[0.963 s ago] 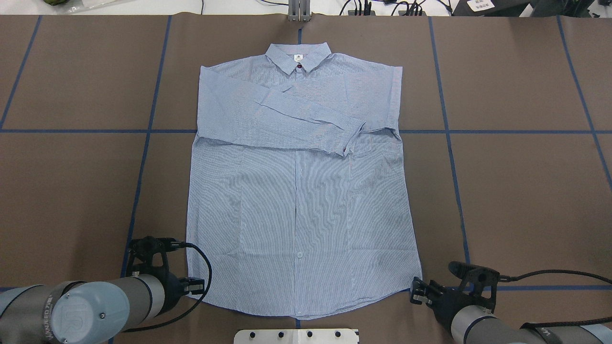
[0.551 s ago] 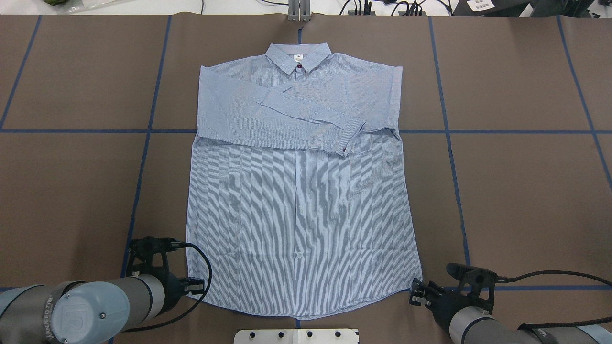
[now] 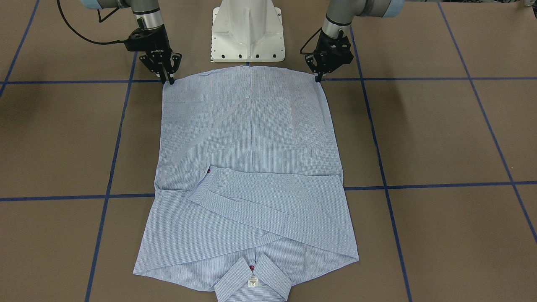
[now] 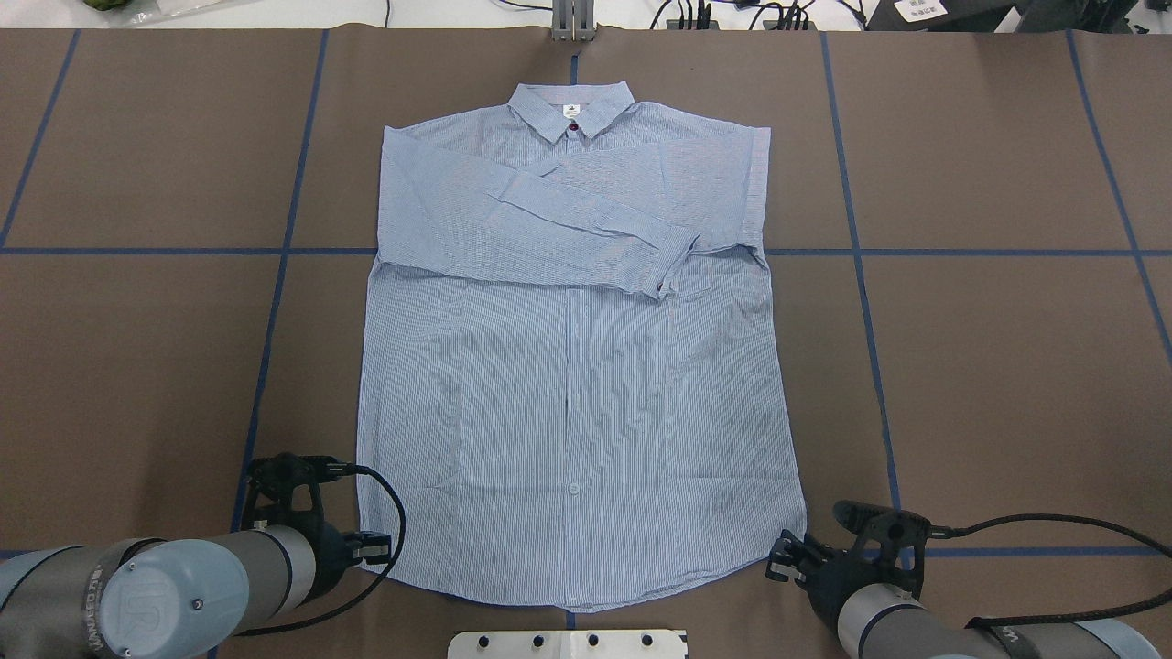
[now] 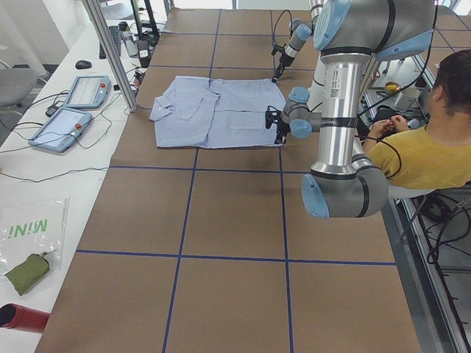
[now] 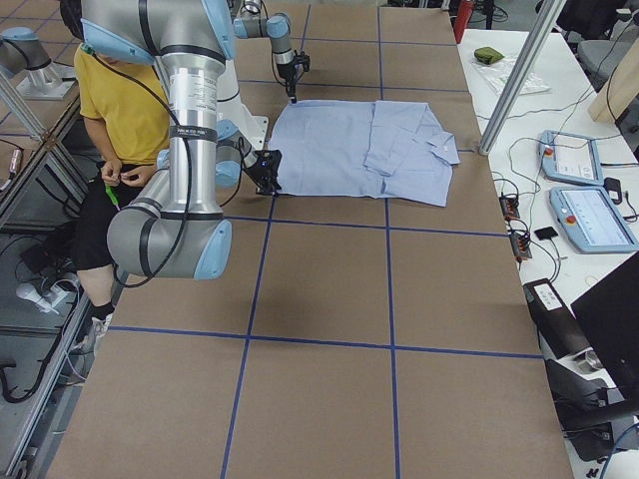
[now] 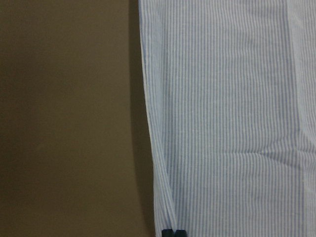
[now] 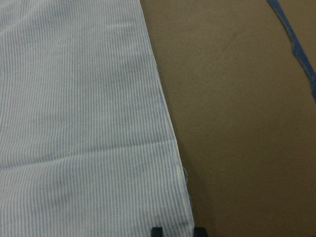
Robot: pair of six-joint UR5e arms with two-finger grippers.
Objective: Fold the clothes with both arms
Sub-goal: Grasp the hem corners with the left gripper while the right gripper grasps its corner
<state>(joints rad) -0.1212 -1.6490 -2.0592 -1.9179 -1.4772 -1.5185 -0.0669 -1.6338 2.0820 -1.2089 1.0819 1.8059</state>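
Observation:
The light blue striped shirt (image 4: 568, 366) lies flat and face up on the brown table, collar at the far side, with both sleeves folded across the chest. My left gripper (image 4: 375, 549) is at the hem's left corner. In the left wrist view (image 7: 174, 232) its tips are closed together, with the shirt's edge (image 7: 158, 187) drawn up between them. My right gripper (image 4: 778, 560) is at the hem's right corner. In the right wrist view (image 8: 177, 230) its tips stand apart, straddling the shirt's edge (image 8: 168, 148). Both grippers also show in the front-facing view, the left one (image 3: 318, 78) and the right one (image 3: 168, 79).
The white pedestal base (image 3: 247, 33) stands just behind the hem, between the arms. Blue tape lines (image 4: 275, 302) cross the brown table cover. A metal post (image 4: 572, 23) stands at the far edge. A seated person in yellow (image 5: 419, 154) and tablets (image 5: 73, 110) are off the table.
My right gripper has moved left, onto the shirt's hem corner. My left arm and the shirt have not visibly moved.

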